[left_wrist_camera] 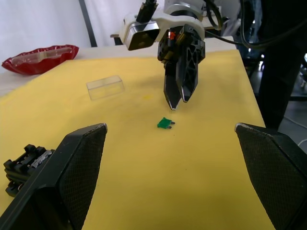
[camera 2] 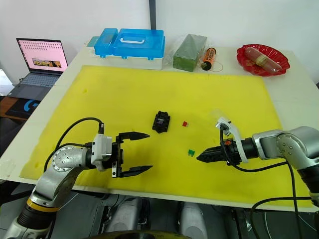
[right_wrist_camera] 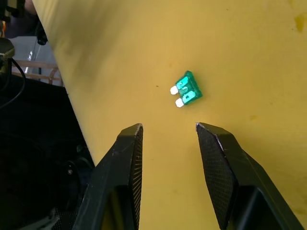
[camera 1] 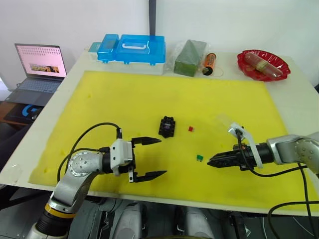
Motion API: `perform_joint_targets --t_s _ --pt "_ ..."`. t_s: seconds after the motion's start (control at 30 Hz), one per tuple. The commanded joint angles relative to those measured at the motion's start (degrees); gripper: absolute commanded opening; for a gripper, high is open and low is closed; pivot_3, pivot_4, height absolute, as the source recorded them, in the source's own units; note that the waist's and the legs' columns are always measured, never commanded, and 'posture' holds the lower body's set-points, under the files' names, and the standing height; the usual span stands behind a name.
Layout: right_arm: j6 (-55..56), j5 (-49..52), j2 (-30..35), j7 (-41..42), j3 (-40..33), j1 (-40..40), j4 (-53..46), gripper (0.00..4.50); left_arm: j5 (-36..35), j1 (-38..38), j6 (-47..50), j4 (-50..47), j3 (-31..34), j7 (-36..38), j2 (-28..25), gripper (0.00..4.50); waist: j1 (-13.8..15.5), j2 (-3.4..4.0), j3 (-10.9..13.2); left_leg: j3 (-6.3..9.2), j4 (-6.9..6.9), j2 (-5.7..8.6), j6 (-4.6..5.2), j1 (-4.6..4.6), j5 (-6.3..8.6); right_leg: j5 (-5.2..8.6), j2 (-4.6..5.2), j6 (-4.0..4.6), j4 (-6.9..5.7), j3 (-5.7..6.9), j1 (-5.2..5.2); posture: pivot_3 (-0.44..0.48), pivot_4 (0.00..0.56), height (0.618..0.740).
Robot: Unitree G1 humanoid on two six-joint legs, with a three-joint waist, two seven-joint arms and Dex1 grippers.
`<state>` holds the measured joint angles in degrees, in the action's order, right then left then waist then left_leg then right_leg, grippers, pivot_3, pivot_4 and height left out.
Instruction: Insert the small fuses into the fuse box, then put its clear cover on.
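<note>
The black fuse box sits mid-mat. A red fuse lies just right of it, and a green fuse lies nearer the front. The clear cover rests on the mat, further right. My right gripper hovers low just right of the green fuse, its fingers slightly apart and holding nothing. My left gripper stands wide open and empty, in front of the fuse box and to its left. In the left wrist view the green fuse lies below the right gripper's tips.
A yellow mat covers the table. Along the back edge stand a blue plastic case, a dark green block, an orange cylinder and a red bowl. A laptop sits off the table's left side.
</note>
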<state>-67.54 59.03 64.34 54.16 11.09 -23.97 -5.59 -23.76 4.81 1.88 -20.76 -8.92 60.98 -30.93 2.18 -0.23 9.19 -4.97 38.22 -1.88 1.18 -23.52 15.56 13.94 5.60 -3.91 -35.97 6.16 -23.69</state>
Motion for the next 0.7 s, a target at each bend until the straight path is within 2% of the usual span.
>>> perform_joint_targets --t_s 0.03,0.27,0.7 --pt "1.16 -4.2 -1.62 3.44 0.03 -2.02 1.17 1.84 0.03 0.0 -0.86 -1.01 0.08 -0.09 -0.08 4.5 -0.01 0.0 0.0 0.0 0.0 0.0 0.0 0.0 0.0 0.0 0.0 0.0 0.0 0.0 0.0 0.0 0.15 0.74" --pt "-1.37 -8.9 -6.39 6.14 -0.07 -6.16 6.56 1.84 -0.14 -0.04 -0.75 -1.13 -0.04 0.24 -0.28 4.5 -0.05 0.01 0.0 -0.01 0.0 0.0 0.0 0.01 0.0 0.0 0.0 0.01 -0.02 0.0 -0.01 0.0 0.15 0.74" --pt "-5.01 -12.16 -10.81 7.25 0.26 -7.23 6.71 1.84 0.03 0.36 -1.88 -0.58 -0.11 0.42 -0.1 4.5 -0.06 0.01 0.0 0.0 0.0 0.01 0.0 0.01 0.0 -0.01 0.02 0.01 -0.05 0.02 0.0 0.0 0.15 0.74"
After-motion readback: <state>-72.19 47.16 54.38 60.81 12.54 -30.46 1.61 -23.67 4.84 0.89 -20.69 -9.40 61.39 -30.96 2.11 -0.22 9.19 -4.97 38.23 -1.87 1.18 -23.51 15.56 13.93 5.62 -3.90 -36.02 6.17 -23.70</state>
